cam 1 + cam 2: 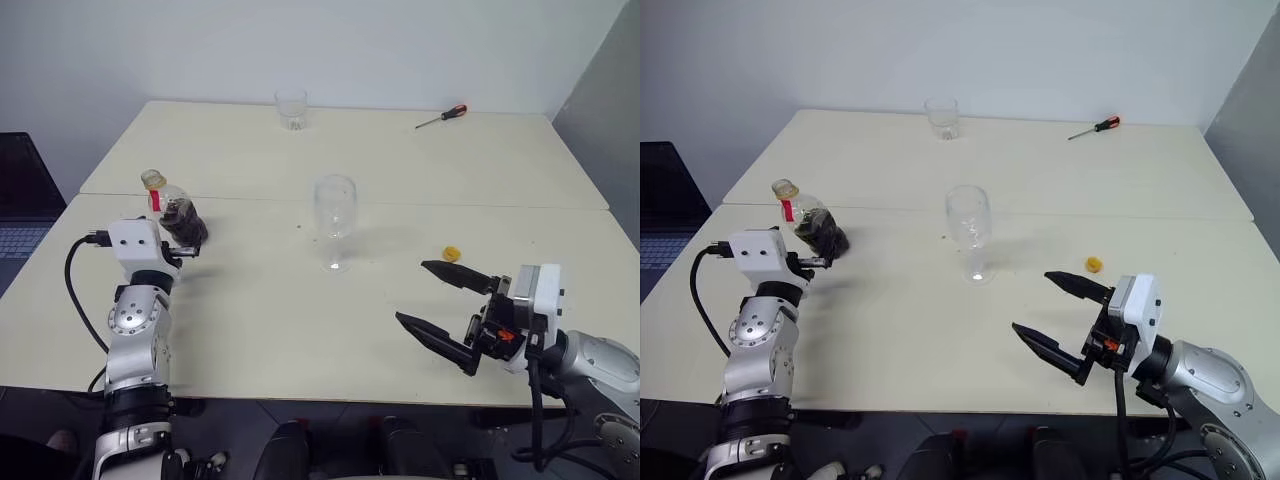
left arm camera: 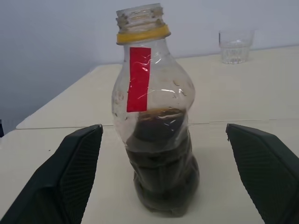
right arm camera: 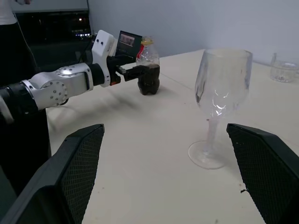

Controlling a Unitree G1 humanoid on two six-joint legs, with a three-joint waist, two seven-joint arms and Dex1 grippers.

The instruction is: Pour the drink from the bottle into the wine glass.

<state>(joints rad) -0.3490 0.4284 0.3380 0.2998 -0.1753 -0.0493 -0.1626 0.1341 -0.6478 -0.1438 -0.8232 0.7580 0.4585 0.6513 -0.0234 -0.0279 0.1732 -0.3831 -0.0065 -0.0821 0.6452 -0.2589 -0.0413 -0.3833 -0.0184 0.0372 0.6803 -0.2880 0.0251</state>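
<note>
We see our wide-open left hand (image 2: 163,177) around the uncapped bottle (image 2: 156,140), ungrasped; right hand (image 1: 445,310) wide; wine glass (image 1: 334,215) empty.

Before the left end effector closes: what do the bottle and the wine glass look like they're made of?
Bottle: looks like thin clear plastic; its wall is dented and creased, with a moulded screw thread at the open neck and a yellow ring below it. Wine glass: looks like clear glass, smooth and glossy, with sharp highlights on the bowl and a thin stem; hard clear plastic can't be ruled out.

Bare-walled lab: plain tables (image 1: 400,180), screwdriver (image 1: 441,117)
</note>
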